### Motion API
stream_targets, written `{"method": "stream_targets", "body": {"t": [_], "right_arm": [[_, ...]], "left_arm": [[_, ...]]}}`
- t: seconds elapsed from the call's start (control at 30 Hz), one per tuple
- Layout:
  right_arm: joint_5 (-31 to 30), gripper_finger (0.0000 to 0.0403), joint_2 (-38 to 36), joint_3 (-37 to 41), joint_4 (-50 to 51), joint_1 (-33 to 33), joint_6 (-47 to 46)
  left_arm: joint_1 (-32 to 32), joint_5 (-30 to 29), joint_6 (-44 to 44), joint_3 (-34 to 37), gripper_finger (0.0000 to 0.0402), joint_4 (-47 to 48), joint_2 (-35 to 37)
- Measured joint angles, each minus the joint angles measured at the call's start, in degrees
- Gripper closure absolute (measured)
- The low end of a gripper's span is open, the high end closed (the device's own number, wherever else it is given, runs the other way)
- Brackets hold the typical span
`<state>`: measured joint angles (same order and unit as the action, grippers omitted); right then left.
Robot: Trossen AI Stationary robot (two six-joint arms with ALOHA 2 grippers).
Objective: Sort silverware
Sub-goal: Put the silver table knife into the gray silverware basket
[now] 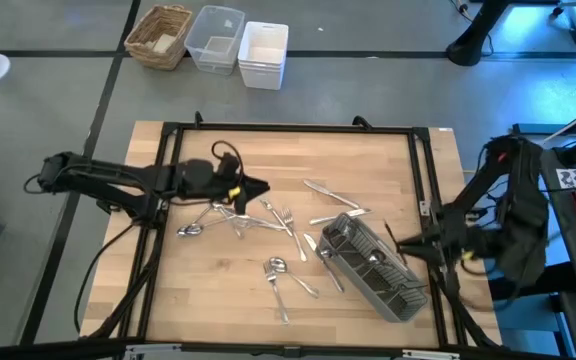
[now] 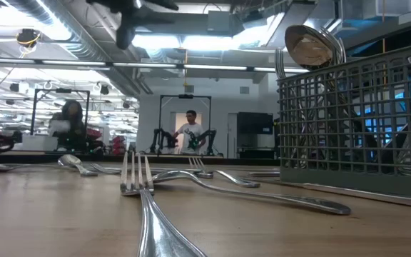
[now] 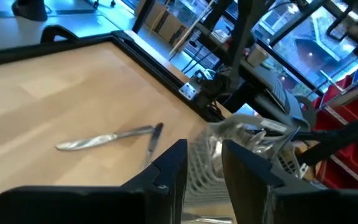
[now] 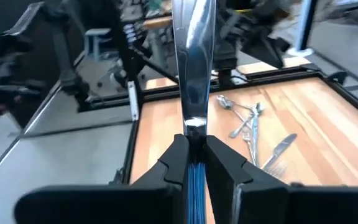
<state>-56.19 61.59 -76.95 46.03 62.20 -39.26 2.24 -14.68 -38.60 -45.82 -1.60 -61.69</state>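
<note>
Knife [image 4: 192, 68] was clamped upright in right gripper [image 4: 194, 155] at table's right edge; left gripper [image 3: 204, 171] was held open, empty, above loose silverware [image 1: 258, 225] beside caddy [image 1: 373, 265].

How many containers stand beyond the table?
3, side by side: a wicker basket at the left, a clear bin in the middle, a white bin at the right. Nothing seems hidden.

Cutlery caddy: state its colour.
Grey wire mesh cutlery caddy, clearest in the high view.
</note>
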Motion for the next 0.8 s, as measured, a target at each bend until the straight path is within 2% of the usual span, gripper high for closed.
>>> {"method": "stream_targets", "body": {"t": [0.13,0.27,0.47,0.53,0.8], "right_arm": [[-9.9,0.0365,1.5,7.0,-4.6,6.6,-8.6],[-18.2,0.0365,3.6,13.6,-11.8,12.2,-12.6],[-29.5,0.0365,8.9,21.5,-18.0,16.4,-13.7],[-30.9,0.0365,10.6,23.5,-18.3,16.7,-15.0],[-30.1,0.0365,16.0,28.9,-19.5,16.5,-24.6]], "left_arm": [[5.6,-6.5,-1.5,0.0,0.0309,-1.4,-1.1],[9.3,-11.1,-4.2,0.0,0.0309,-1.3,-3.2],[11.7,-13.3,-9.3,0.0,0.0309,-1.7,-7.7],[12.0,-13.3,-10.8,0.0,0.0309,-2.9,-9.4],[12.5,-13.3,-15.3,0.0,0.0309,-7.9,-14.7]]}}
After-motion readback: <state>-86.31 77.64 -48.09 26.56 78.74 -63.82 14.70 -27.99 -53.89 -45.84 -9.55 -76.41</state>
